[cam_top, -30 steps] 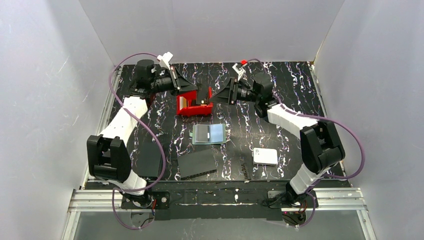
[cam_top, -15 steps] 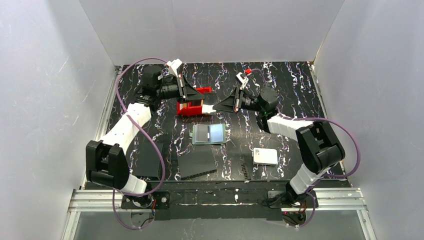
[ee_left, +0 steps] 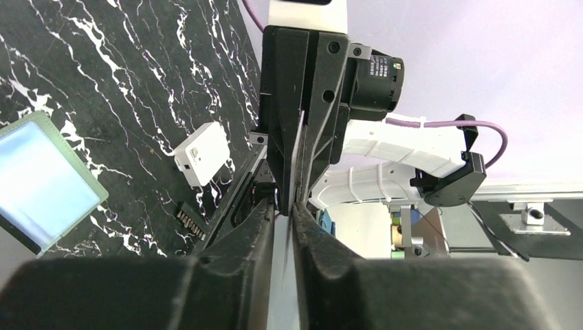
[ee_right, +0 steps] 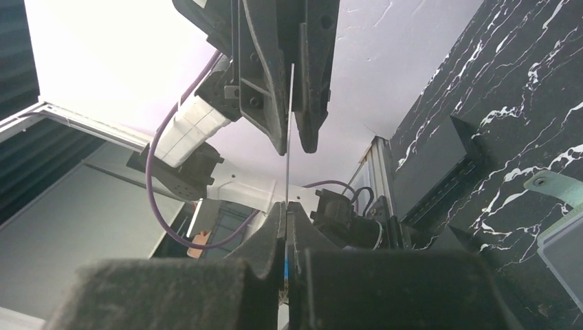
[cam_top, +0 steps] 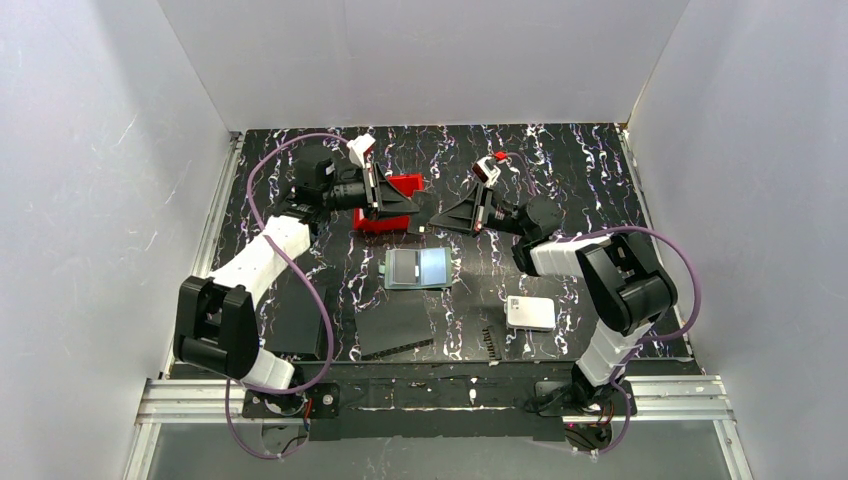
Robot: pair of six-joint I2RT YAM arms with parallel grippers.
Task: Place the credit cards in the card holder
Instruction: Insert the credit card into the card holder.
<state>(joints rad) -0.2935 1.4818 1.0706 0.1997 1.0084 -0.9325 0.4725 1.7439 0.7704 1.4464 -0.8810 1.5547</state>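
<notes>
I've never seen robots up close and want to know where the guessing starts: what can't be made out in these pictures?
- The credit card: edge-on in both wrist views, so only the top view shows its dark face, too small to read.
- The red bin: in the top view the left gripper covers its inside.
- The card holder: cut off by the left wrist view's edge; from above, too small to tell whether its pockets hold cards.
</notes>
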